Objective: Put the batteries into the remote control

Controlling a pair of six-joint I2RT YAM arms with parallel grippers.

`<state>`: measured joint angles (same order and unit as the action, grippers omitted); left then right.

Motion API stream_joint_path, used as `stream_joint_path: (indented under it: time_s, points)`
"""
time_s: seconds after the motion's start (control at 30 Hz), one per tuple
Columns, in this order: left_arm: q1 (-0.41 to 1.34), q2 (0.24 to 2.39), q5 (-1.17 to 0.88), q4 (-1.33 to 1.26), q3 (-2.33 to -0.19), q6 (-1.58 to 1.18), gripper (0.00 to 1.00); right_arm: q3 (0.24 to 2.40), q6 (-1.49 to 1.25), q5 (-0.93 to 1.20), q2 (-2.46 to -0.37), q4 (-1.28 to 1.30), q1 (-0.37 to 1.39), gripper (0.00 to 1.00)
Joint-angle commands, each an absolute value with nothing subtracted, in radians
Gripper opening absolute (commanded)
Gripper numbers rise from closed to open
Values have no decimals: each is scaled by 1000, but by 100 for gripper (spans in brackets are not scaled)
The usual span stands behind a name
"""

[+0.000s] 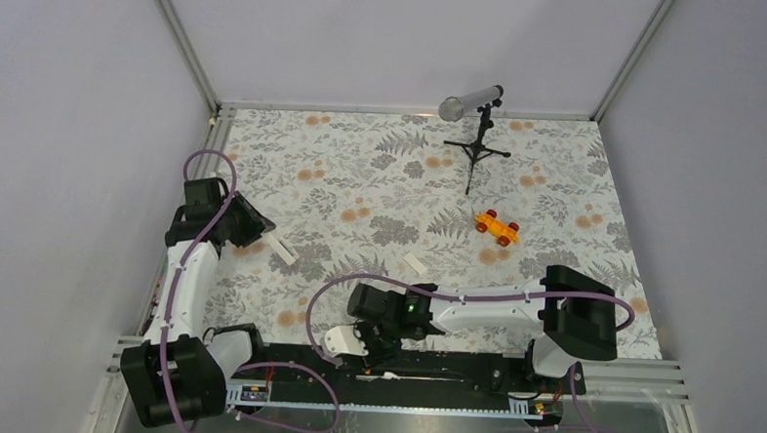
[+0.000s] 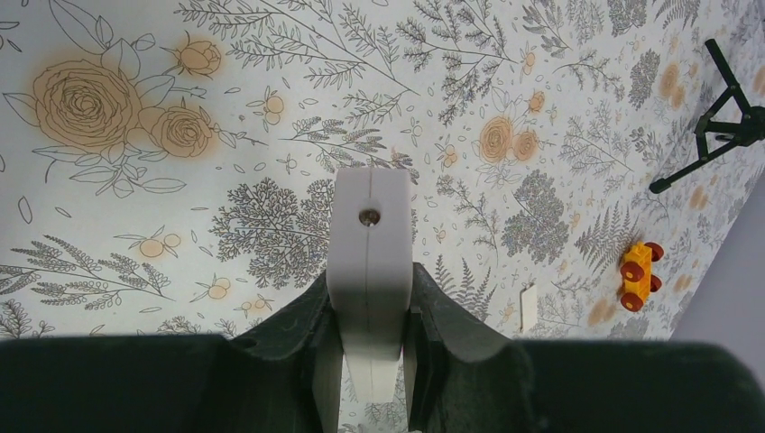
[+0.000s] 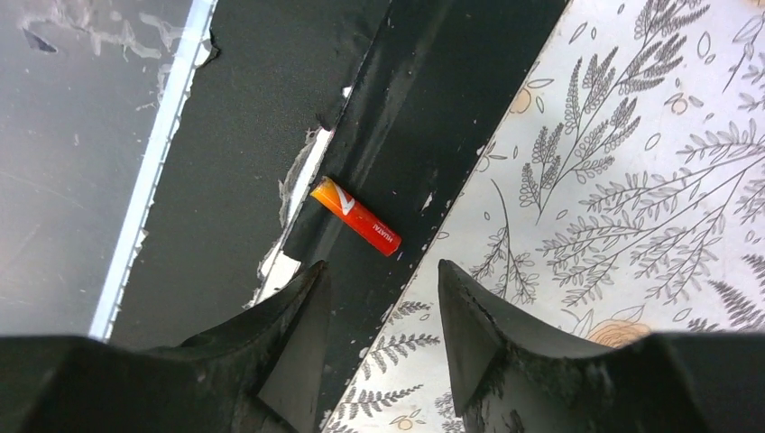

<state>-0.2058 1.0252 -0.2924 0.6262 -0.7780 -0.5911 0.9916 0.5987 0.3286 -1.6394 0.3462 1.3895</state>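
The remote control (image 2: 370, 225) sat clenched in your left hand (image 2: 370, 281), apparently not yet loaded, while your right hand (image 3: 381, 275) hung released above a red battery (image 3: 354, 216) on the black rail (image 3: 424, 117).

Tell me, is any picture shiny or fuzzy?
Top view: soft, even light, only faint shadows. Left wrist view: the remote control in the left gripper looks slightly fuzzy up close; the flowery tablecloth is sharp. Right wrist view: the red battery is sharp, and the grey metal at the left shines with pale glare.
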Motion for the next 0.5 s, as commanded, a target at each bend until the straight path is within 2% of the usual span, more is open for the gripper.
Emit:
stream_joint_path:
  time_s: [0.0,0.47]
  points:
    - [-226,1043,-346,577,-823,-573,0,987,752,354,-1643,323,1413,54]
    - [-244,1067,-367,562,-811,-565,0,949,813,320,-1708,243,1481,49]
